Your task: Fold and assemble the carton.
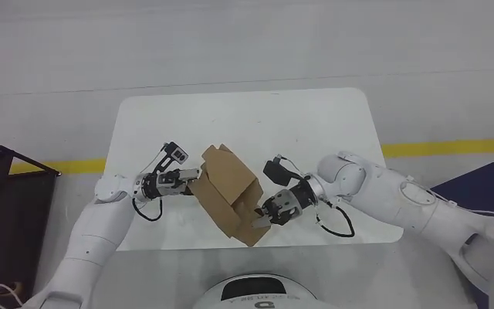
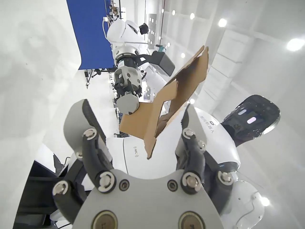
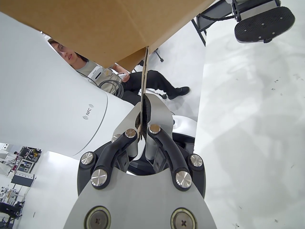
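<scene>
Carton (image 1: 228,193) is at the near counter (image 1: 309,131) edge, my right claw (image 3: 143,110) clenched on its flap (image 3: 144,86), my left claw (image 2: 139,115) open at its left.

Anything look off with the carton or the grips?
No damage visible. The carton is skewed and only half opened; the right gripper pinches just one thin flap edge, while the left gripper is open, holding nothing.

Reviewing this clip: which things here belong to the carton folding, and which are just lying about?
Job in hand:
carton
right end effector, shut on a carton flap
left end effector, open at the carton's other side
table, the work surface

Lying about:
black rack
yellow line
</scene>
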`<move>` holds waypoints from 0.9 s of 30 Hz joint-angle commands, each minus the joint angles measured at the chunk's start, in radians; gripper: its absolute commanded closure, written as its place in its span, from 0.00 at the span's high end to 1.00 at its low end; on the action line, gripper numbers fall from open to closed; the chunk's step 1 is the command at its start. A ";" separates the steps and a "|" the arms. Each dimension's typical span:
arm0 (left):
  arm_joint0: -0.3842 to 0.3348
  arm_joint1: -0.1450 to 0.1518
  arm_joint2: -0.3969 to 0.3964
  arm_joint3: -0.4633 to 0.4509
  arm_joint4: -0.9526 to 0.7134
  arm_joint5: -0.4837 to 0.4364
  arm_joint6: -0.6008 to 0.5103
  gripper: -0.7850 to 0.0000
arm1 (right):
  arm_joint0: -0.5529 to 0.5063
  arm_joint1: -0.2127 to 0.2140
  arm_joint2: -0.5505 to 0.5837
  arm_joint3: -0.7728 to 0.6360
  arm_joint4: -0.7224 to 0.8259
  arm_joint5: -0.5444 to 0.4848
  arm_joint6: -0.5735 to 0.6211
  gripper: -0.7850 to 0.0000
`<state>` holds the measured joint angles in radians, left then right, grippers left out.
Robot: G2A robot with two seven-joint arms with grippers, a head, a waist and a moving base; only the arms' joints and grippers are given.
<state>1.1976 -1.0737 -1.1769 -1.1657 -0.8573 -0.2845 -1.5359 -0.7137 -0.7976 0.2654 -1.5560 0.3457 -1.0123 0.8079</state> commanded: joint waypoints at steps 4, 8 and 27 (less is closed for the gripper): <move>0.030 0.013 -0.005 -0.041 0.001 0.000 0.000 0.50 | -0.006 0.001 0.006 -0.007 0.010 0.000 0.000 0.00; 0.045 0.023 -0.009 -0.065 0.007 0.000 0.000 0.49 | -0.010 0.000 0.005 -0.007 0.016 0.000 0.000 0.00; 0.054 0.030 -0.014 -0.058 -0.044 0.000 0.000 0.42 | -0.018 -0.007 0.009 -0.026 0.030 0.000 0.000 0.00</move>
<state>1.2517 -1.0431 -1.1897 -1.2210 -0.8929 -0.2847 -1.5359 -0.7321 -0.8041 0.2752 -1.5823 0.3768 -1.0123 0.8080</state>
